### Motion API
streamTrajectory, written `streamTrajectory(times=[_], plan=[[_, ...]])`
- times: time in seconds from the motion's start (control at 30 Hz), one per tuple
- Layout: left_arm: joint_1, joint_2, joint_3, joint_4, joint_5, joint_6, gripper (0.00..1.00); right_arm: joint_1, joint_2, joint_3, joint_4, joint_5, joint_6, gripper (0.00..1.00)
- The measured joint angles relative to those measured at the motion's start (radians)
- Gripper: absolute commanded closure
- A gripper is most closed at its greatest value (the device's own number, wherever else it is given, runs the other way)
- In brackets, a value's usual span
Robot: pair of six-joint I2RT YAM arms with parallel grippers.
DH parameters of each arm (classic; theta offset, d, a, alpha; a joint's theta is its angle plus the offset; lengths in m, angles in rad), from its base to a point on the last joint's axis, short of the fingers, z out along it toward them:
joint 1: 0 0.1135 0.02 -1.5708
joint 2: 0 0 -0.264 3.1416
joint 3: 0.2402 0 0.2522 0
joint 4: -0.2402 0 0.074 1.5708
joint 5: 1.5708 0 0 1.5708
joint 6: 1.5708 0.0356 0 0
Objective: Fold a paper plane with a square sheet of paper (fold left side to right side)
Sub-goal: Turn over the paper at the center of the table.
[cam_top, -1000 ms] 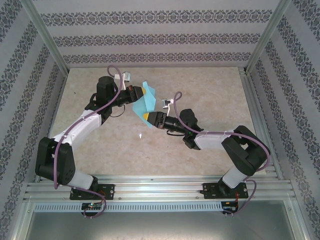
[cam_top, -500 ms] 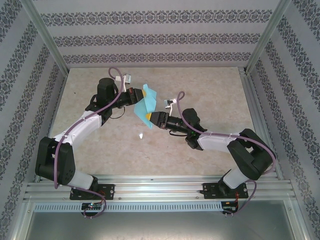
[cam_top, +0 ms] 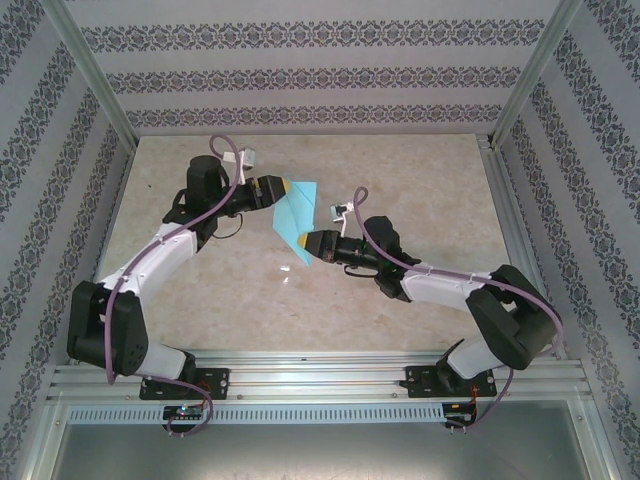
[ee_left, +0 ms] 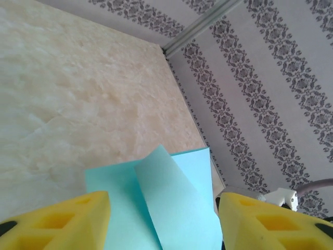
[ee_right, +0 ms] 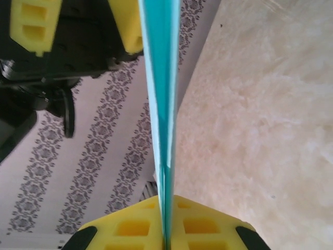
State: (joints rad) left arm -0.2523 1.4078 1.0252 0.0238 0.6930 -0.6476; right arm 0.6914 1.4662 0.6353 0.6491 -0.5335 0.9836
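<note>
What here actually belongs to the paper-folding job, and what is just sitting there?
In the job:
- the blue paper sheet, partly folded
- the right arm, jaws shut on it
- the left arm, jaws open with the paper between them

Just there:
- the marbled table
- the patterned walls
- the metal frame

L tool opened; R clamped paper.
</note>
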Motion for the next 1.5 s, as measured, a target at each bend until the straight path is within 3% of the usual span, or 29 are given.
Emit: streamTrajectory(times=[0.07, 0.17, 0.33, 0.57, 0.77, 0.97, 1.1, 1.33, 1.5], plan=[[0.031, -0.060, 0.000, -0.050, -0.023, 0.023, 0.27, 0.002, -0.053, 0.015, -0.158, 0.041, -0.082, 0.92], [0.069, -0.189, 0.000, -0.146, -0.095, 0.071, 0.20, 0.034, -0.117, 0.119, -0.502, 0.198, -0.247, 0.92], [0.076, -0.389, -0.013, -0.312, -0.289, 0.139, 0.14, 0.154, -0.085, 0.379, -0.998, 0.571, -0.468, 0.91], [0.084, -0.519, -0.124, -0.507, -0.562, 0.174, 0.09, 0.299, 0.264, 0.673, -1.534, 1.074, -0.539, 0.90], [0.091, -0.527, -0.166, -0.580, -0.650, 0.188, 0.08, 0.343, 0.562, 0.847, -1.787, 1.276, -0.543, 0.84], [0.095, -0.519, -0.175, -0.580, -0.660, 0.199, 0.08, 0.357, 0.680, 0.923, -1.847, 1.302, -0.571, 0.51], [0.095, -0.494, -0.206, -0.579, -0.620, 0.217, 0.09, 0.396, 0.639, 0.901, -1.788, 1.197, -0.617, 0.37], [0.095, -0.425, -0.313, -0.471, -0.383, 0.211, 0.20, 0.428, 0.257, 0.731, -1.593, 0.932, -0.637, 0.29], [0.037, -0.306, -0.364, -0.298, -0.211, 0.139, 0.21, 0.266, -0.052, 0.531, -1.395, 0.797, -0.611, 0.30]])
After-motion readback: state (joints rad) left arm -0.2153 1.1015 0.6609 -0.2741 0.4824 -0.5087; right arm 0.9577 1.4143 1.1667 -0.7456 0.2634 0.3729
